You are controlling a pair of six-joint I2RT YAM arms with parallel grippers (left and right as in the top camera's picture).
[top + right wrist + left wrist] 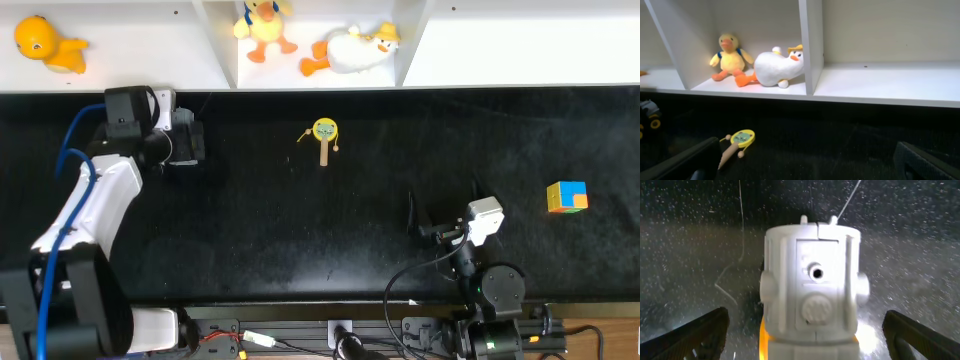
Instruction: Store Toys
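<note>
A white toy with a yellow base (pixel 812 295) stands on the black tabletop between the fingers of my left gripper (pixel 805 330), which is open; the fingers flank the toy without touching it. In the top view the left gripper (pixel 188 142) sits at the table's back left, near the shelf. My right gripper (pixel 445 222) rests open near the front right, holding nothing. A small yellow-green rattle drum (pixel 325 135) with a wooden handle lies at the back centre. A multicoloured cube (pixel 567 197) sits at the far right.
A white shelf (pixel 222 50) runs along the back. Its left bay holds a yellow duck (pixel 48 44); the middle bay holds a yellow duck plush (pixel 264 25) and a white goose plush (pixel 352 50). The right bay (pixel 890 80) is bare.
</note>
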